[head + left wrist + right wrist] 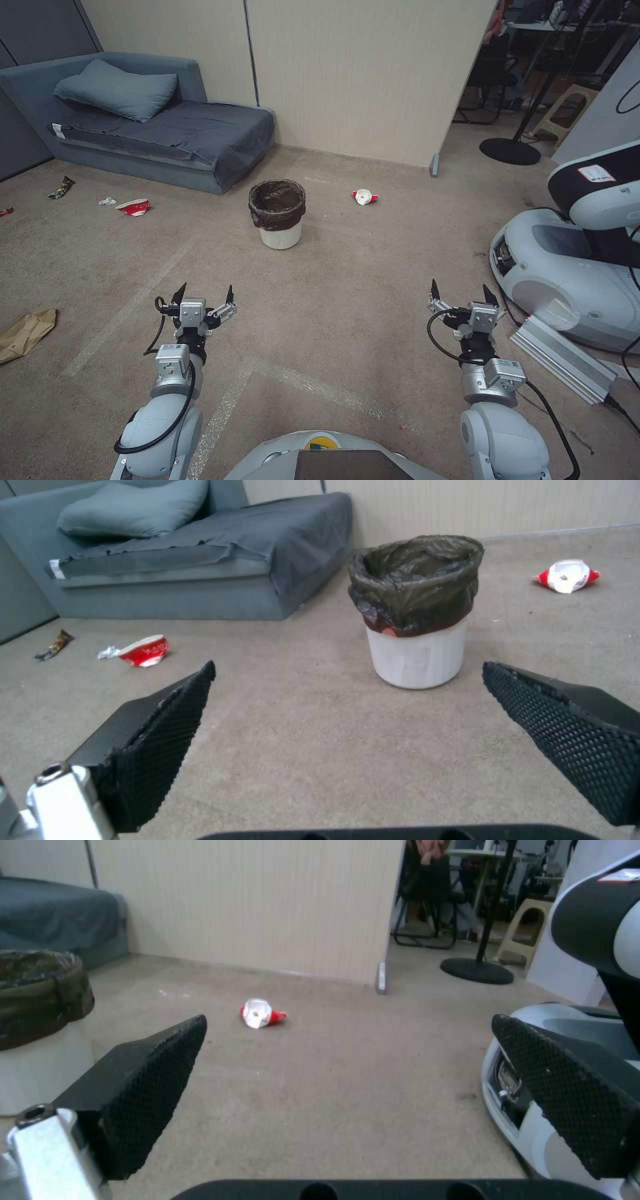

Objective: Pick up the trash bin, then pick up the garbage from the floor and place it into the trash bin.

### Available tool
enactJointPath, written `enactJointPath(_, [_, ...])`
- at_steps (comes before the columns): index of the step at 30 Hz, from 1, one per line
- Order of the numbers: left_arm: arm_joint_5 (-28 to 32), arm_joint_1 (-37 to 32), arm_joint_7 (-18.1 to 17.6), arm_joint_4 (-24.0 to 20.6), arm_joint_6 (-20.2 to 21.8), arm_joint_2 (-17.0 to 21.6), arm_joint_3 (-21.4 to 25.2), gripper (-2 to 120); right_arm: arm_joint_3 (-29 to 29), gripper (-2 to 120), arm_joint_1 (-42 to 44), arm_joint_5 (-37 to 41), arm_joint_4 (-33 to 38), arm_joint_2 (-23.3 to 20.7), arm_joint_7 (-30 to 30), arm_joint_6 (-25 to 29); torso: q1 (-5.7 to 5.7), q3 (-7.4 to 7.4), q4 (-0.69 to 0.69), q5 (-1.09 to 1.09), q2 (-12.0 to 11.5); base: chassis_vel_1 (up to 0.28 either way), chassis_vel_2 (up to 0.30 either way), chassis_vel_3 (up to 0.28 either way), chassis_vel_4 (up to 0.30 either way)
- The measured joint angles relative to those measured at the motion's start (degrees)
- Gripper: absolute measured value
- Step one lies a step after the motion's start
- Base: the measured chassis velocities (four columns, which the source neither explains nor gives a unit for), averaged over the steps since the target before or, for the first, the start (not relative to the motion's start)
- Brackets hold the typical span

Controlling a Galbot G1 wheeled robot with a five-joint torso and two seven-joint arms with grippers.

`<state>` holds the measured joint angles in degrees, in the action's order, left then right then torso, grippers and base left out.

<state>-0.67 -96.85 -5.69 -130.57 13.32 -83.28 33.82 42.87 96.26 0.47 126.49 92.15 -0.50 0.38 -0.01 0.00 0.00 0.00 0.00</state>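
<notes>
White plastic trash bin (pixel 278 213) upright on carpet, between red-and-white packets (pixel 133 207), ahead of left gripper (pixel 203 293) and right gripper (pixel 462 291), jaws apart, seemingly readied for approach.

Upright bagged bin (pixel 278 213), litter (pixel 365 197) scattered nearby

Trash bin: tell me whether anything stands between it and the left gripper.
Nothing visible does. Bare carpet lies between the open left gripper and the trash bin, which stands upright ahead of it. The nearest litter, a red packet, lies off to the left.
</notes>
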Motion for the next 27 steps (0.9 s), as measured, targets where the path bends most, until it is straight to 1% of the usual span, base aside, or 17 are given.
enactJointPath(7, [0.0, 0.04, 0.16, 0.3, -0.14, 0.05, 0.34, 100, 0.01, 100, -0.03, 0.16, -0.35, 0.0, -0.02, 0.27, 0.0, 0.0, 0.0, 0.0, 0.0, -0.032, 0.036, 0.03, -0.036])
enactJointPath(27, [0.13, 0.02, 0.3, 0.38, -0.31, 0.12, 0.53, 100, -0.05, 100, -0.12, 0.15, -0.69, -0.01, 0.01, 0.78, 0.0, -0.01, 0.0, 0.0, 0.0, -0.082, 0.079, 0.084, -0.078])
